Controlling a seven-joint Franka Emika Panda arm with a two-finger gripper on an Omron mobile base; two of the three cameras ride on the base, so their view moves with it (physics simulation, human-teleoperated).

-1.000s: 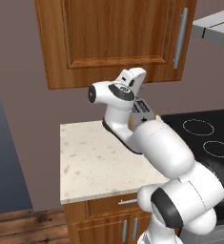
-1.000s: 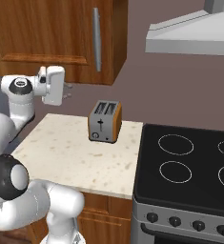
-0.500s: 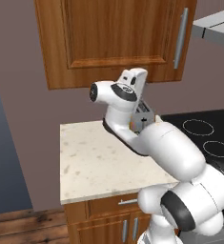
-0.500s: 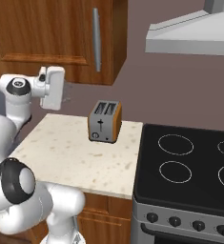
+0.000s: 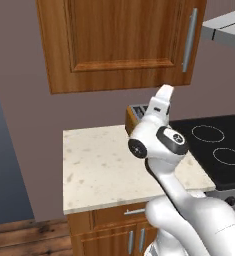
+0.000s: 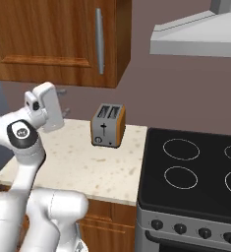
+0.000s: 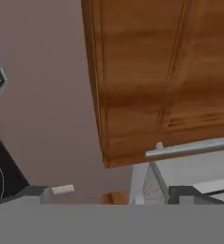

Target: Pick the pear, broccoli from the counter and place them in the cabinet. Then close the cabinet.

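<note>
Neither base view has shifted since earlier, so the base has not driven. The cabinet [image 5: 121, 42] hangs shut above the bench [image 5: 104, 165]. The end effector [image 6: 60, 120] sits raised before the toaster [image 6: 108, 125]; its spread cannot be told.

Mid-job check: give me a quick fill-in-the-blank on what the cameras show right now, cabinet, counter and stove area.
1. The cabinet door is ____.
2. The toaster stands on the ____.
3. The cabinet's handle is a long silver ____.
4. The stovetop lies to the ____ of the counter in the right base view.

Missing words: shut; counter; bar; right
</note>
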